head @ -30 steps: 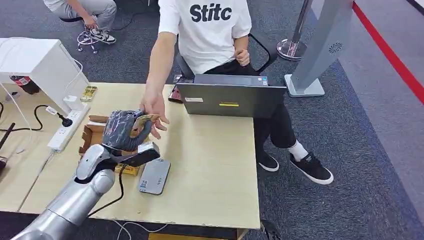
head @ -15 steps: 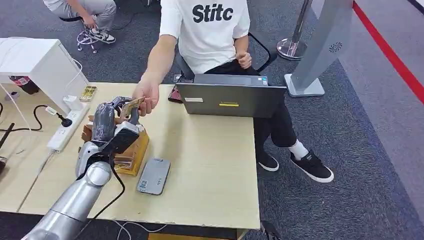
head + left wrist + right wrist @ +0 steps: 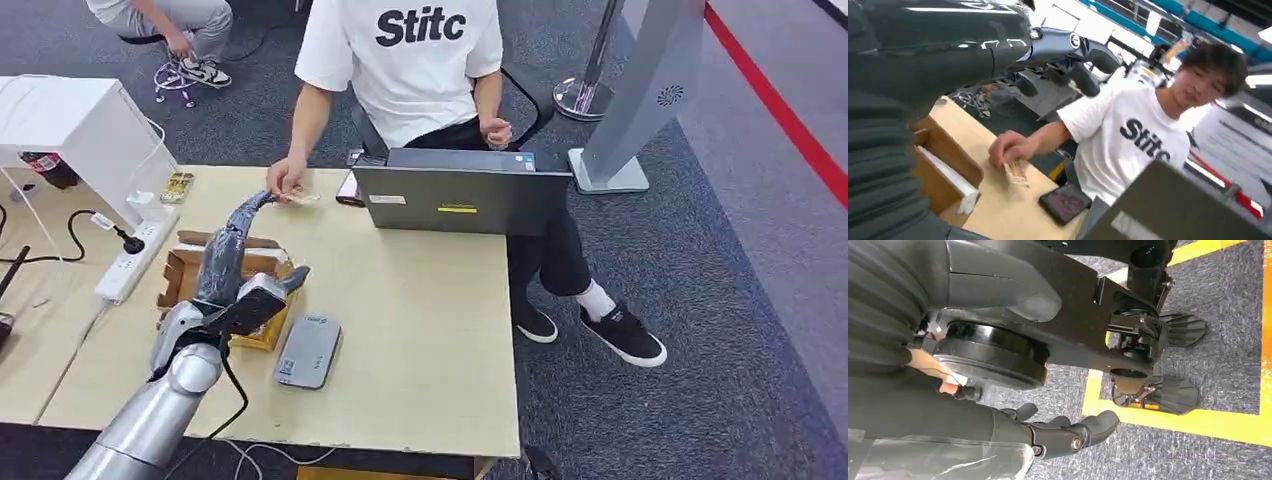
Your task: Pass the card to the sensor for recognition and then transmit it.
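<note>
Just beyond the left hand's [image 3: 232,262] outstretched, empty fingers, a person's hand [image 3: 285,178] holds the small tan card [image 3: 299,198] above the table [image 3: 420,310]. Right hand [image 3: 1063,432] hangs empty, fingers open.

Matt wooden table [image 3: 420,330]; glossy dark plastic left hand [image 3: 232,262].

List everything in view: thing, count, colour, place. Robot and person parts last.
card: one, tan, in the person's fingers
sensor: one, grey, near table edge
cardboard box: one, brown, beside the left hand
laptop: one, dark grey, far table edge
phone: one, dark, beside the laptop
power strip: one, white, table's left
table: one, light wood
person's hand: one, holding the card
left hand: one, dark, fingers apart, holding nothing
right hand: one, dark, hanging over carpet, holding nothing
</note>
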